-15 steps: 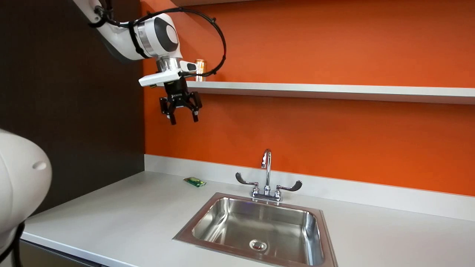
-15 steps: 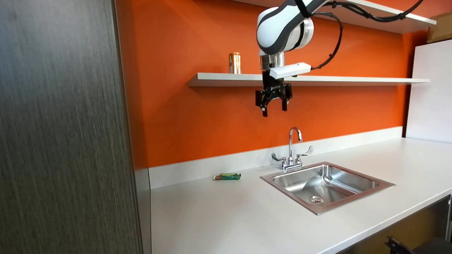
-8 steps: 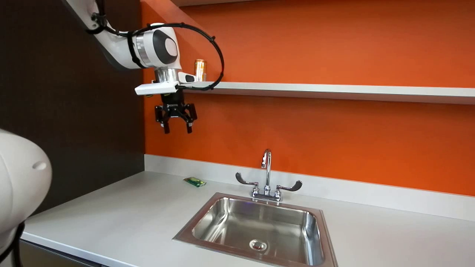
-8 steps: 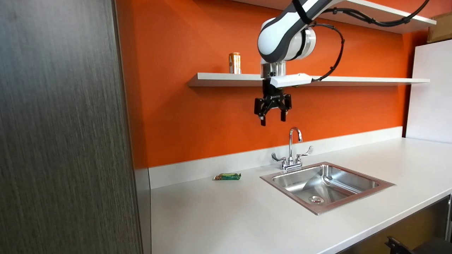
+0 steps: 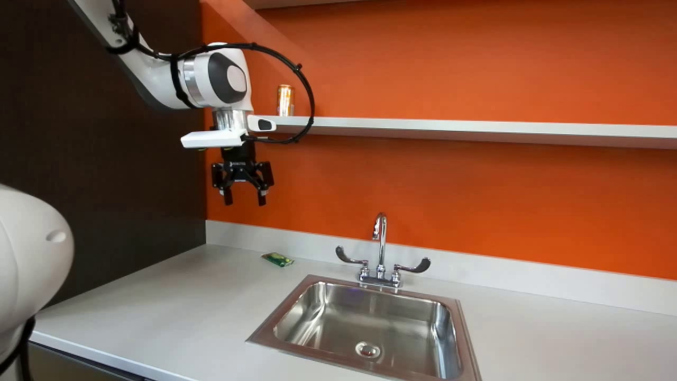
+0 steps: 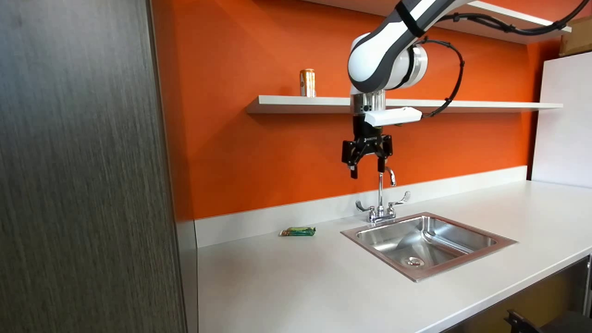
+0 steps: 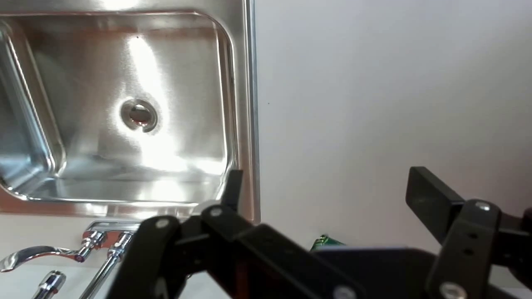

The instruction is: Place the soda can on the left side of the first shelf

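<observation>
Change: my tool (image 5: 245, 199) is lower than a second ago in both exterior views and farther from the can (image 6: 307, 83). Tool released: fingers (image 7: 432, 203) spread wide, nothing between them. Wrist view gives me bench (image 7: 353, 104) and sink (image 7: 245, 104), no can. Can unmoved, standing upright on the shelf (image 6: 282, 104), near the shelf's left end as seen in an exterior view. My reading: placement is done, and this drop is me backing off. Can likely wants no more handling. One caution: my cable (image 5: 299, 69) loops around the can's outline in an exterior view; I cannot tell the depth between them, so any rise back up should go slowly.

Surfaces. Can: smooth slim cylinder, gold to orange, bright vertical glints; probably thin metal, easy to tip if brushed. Shelf: long thin white board, square-edged, smooth; a flat seat for the can, I judge. Wall (image 5: 529, 211): flat matte orange. Sink: steel, brushed look, rounded corners, round drain (image 7: 139, 115). Faucet (image 5: 381, 238): chrome, hooked, two curved levers (image 5: 421, 265). Bench: pale, even, low sheen. Packet (image 6: 298, 231): small, green, crinkled and glossy, lying flat on the bench; wrist view catches only a corner. Side panel (image 6: 83, 162): dark, streaked like wood grain.
</observation>
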Motion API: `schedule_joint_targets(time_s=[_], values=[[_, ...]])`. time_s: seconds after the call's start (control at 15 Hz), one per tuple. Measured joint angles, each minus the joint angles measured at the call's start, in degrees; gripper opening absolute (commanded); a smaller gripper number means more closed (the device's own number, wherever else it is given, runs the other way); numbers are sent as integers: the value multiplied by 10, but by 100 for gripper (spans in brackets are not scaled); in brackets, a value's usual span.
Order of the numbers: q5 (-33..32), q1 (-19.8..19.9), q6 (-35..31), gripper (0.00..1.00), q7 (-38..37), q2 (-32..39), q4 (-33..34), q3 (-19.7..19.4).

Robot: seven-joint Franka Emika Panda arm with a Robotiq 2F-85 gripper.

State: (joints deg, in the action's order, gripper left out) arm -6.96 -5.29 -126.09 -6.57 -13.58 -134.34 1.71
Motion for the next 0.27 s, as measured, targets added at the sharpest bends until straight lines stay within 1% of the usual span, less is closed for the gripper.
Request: schedule_joint_targets(time_s=[0.13,0.27], values=[[0,0,0,100,0,-8,-13,0],[0,0,0,100,0,-7,-13,0]])
